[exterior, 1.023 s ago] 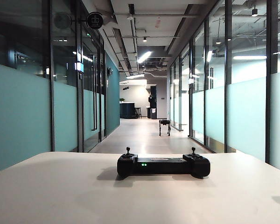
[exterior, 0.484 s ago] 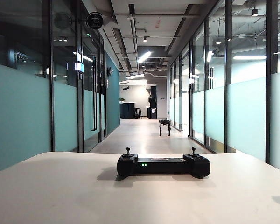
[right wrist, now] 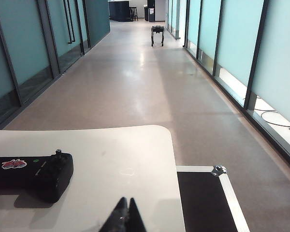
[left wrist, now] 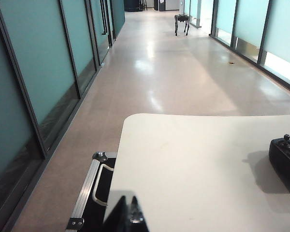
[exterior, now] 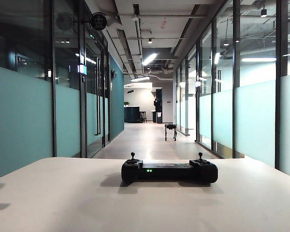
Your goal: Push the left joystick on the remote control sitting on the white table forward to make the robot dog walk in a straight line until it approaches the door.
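Okay, neither arm shows in the exterior view, so I'm reading both off their wrist cameras. My left gripper [left wrist: 127, 216] hangs over the near left edge of the worktop [exterior: 63, 198], fingers pressed together, pinching nothing; my right gripper [right wrist: 123, 216] sits over the near right edge, tips likewise pressed together and empty. The remote control [exterior: 169, 171] lies flat across the middle of the worktop, well apart from both grippers, green lights glowing on its near face. The left joystick [exterior: 132, 155] stands upright and untouched. The robot dog [exterior: 170, 131] stands far down the corridor, just left of the right-hand glass wall. I reckon the left arm has to reach in first: come over the stick with closed tips, settle against its near side, and press straight away from me, gently, so the controller doesn't slide or the stick drift sideways. On the remote's top there's a red sticker [right wrist: 14, 164]; I can't read its writing.
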`<act>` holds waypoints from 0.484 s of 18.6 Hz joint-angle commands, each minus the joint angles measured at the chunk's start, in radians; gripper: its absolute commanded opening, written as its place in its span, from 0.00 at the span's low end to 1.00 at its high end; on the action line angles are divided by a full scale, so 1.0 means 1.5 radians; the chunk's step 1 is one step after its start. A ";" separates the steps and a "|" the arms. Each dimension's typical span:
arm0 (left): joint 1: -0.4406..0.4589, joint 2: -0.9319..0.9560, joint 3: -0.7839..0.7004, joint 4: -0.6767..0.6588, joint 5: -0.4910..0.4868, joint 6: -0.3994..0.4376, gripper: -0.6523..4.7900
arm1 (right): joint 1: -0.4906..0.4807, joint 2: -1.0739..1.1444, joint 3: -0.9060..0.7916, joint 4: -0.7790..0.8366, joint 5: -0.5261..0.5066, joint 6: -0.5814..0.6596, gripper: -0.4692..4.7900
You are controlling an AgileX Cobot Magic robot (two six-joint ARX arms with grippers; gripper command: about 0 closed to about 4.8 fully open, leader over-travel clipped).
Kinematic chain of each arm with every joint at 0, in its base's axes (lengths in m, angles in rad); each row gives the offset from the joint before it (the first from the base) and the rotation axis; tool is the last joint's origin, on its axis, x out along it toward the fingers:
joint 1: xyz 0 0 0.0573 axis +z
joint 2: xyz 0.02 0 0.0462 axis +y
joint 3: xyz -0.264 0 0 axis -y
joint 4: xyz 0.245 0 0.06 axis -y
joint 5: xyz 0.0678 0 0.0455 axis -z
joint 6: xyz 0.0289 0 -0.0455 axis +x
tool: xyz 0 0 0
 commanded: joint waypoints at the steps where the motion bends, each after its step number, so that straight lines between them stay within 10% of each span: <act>1: 0.000 0.000 0.002 0.004 0.004 -0.002 0.12 | 0.001 -0.002 -0.006 0.008 0.001 -0.001 0.08; 9: 0.000 0.000 0.002 0.004 0.004 -0.002 0.12 | -0.047 -0.002 -0.006 0.008 -0.035 -0.001 0.08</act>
